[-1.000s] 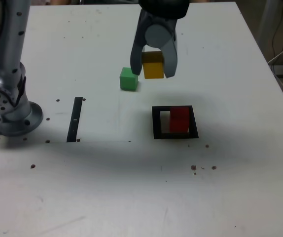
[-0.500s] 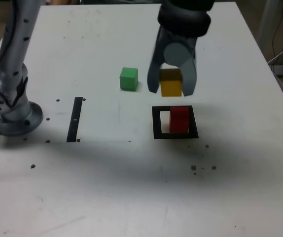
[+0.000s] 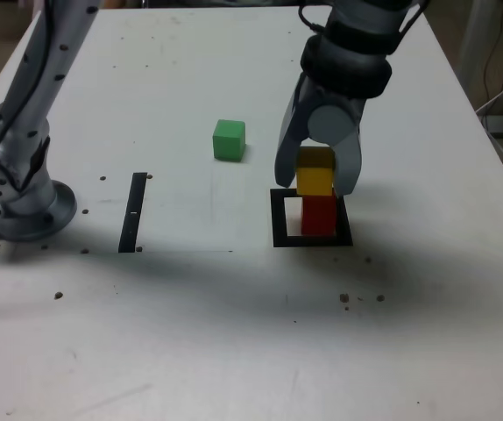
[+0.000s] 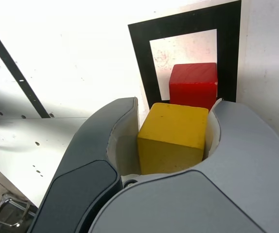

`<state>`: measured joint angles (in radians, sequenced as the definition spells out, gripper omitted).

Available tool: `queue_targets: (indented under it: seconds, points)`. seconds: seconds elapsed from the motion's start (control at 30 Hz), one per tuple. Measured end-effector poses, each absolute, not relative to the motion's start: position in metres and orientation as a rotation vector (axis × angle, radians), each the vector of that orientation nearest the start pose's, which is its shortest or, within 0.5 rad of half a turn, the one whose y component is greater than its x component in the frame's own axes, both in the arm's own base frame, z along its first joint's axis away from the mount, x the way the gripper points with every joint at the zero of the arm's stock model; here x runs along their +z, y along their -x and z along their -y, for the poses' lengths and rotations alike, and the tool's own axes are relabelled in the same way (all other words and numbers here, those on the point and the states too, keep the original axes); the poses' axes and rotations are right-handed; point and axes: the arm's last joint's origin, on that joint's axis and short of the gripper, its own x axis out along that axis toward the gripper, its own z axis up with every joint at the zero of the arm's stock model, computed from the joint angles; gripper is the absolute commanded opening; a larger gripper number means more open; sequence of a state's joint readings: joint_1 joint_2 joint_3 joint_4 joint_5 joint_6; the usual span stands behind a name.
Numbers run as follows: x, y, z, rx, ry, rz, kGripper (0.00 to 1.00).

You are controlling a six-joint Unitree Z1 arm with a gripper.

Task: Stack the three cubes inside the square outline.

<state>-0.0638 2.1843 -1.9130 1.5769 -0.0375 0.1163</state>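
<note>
Clamping the yellow cube — claw just above red cube

Colours here: yellow cube, red cube, green cube, black square outline with white middle, thin black strip, grey gripper, white speckled tabletop.
</note>
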Motion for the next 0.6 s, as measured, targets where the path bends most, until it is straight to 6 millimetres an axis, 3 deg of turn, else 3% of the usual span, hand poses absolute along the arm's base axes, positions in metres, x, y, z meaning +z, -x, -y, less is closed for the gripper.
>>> queue_targets:
  seconds: [0.6]
  points:
    - [0.252, -0.402, 0.026, -0.194, -0.105, -1.874, 0.32]
